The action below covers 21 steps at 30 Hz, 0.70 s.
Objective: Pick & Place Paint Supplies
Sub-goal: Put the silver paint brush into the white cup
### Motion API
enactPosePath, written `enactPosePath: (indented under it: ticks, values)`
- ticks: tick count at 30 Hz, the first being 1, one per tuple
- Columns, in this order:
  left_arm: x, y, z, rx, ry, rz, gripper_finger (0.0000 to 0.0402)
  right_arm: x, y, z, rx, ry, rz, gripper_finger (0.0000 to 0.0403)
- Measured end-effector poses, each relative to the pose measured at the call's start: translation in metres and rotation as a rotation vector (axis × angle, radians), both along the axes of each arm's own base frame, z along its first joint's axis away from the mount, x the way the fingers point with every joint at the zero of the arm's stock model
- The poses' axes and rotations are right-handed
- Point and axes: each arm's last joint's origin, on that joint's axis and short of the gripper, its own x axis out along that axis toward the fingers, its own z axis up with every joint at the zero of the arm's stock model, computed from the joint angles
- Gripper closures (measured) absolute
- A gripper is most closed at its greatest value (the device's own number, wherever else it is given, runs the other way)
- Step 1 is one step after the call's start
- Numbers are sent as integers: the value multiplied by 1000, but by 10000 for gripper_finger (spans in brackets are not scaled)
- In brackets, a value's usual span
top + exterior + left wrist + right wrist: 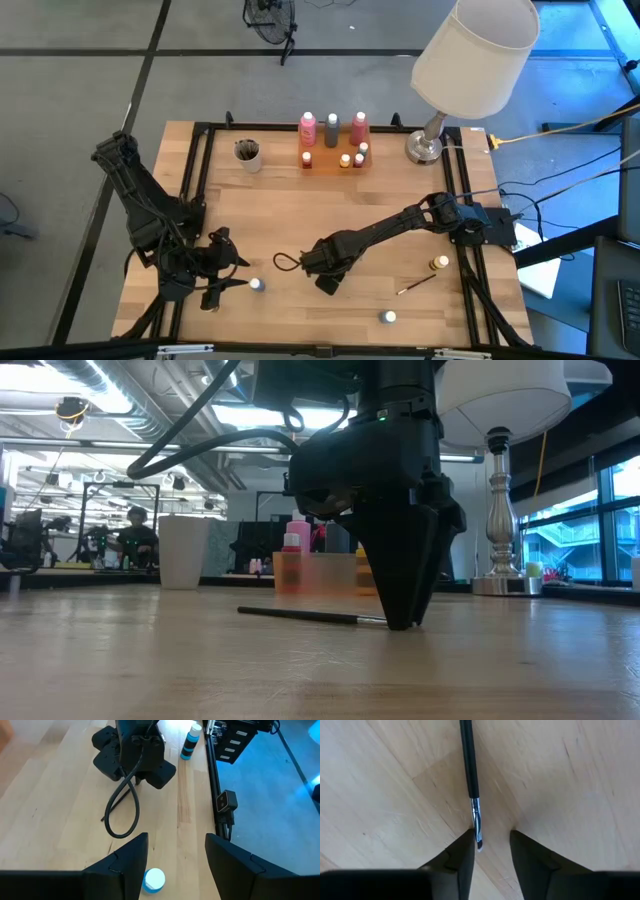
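While the right gripper [491, 842] stands tip-down on the tabletop [290, 215], at about six o'clock from the table's middle in the high view, its fingers [457, 857] are spread a little, and the bristle end of a thin dark brush [470, 770] lies just at the gap between them, close against one finger. To do this pick well, I judge that the gripper should shift slightly along the handle so both fingers straddle the dark shaft rather than the tip, then close squarely across it; a pinch on the bristles alone would likely let the brush pivot or slip. Keeping the fingertips flush with the wood matters too, since the brush lies flat and very low.

That brush has a slim black handle, a short silvery ferrule and a pale tip, and it lies flat on the wood, as the low view [300, 615] shows.

Another brush [417, 286] lies toward four o'clock, near a white-lidded yellow pot [440, 263]. A small pot [388, 317] sits near the front edge at five o'clock. The orange tray [335, 165] at twelve o'clock holds the tall bottles [332, 128] and several pots.

At eight o'clock the left gripper [175, 870] waits with fingers spread, a white-lidded pot [154, 880] just beside one finger.
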Motion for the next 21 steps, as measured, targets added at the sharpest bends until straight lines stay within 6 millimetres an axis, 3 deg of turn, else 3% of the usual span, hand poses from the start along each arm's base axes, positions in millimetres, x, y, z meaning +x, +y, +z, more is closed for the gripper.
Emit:
enactPosePath:
  ticks: [15, 21]
  values:
    - [-4, -3, 0, -21, 2, -4, 208, -4, 10, -1, -7, -1, 29, 279]
    - [-4, -4, 0, -30, 2, 1, 208, -4, 10, -1, 3, 3, 29, 303]
